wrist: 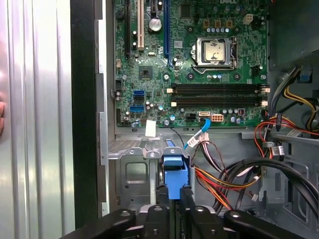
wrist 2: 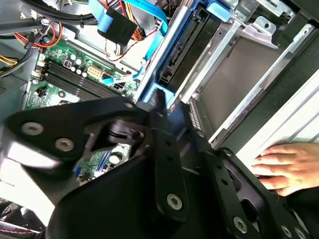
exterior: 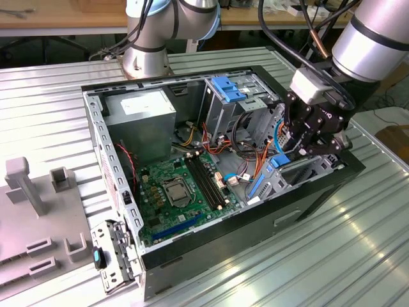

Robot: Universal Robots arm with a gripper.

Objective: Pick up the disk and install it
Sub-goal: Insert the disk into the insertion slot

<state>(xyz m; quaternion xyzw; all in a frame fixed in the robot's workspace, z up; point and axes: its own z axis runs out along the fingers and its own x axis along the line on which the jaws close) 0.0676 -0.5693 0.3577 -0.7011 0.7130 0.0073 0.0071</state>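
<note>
The tool [wrist: 175, 195] is closed narrowly on the blue end tab of the disk [wrist: 175, 172], which sits sunk in the bay [wrist: 130, 172]. I judge this the install step. Seating calls for a straight push along the bay.

I count one open black metal computer case [exterior: 255, 233], and inside it one green motherboard [wrist: 249, 50], one square silver processor socket [wrist: 214, 52], one big grey metal box with a white label [exterior: 142, 118] and one light-blue slotted plastic bracket [exterior: 231, 88]. There is one flat dark-grey disk edged in bright blue plastic [wrist: 174, 167], one black gripper [wrist: 173, 191] and one hand [wrist 2: 286, 167].
</note>
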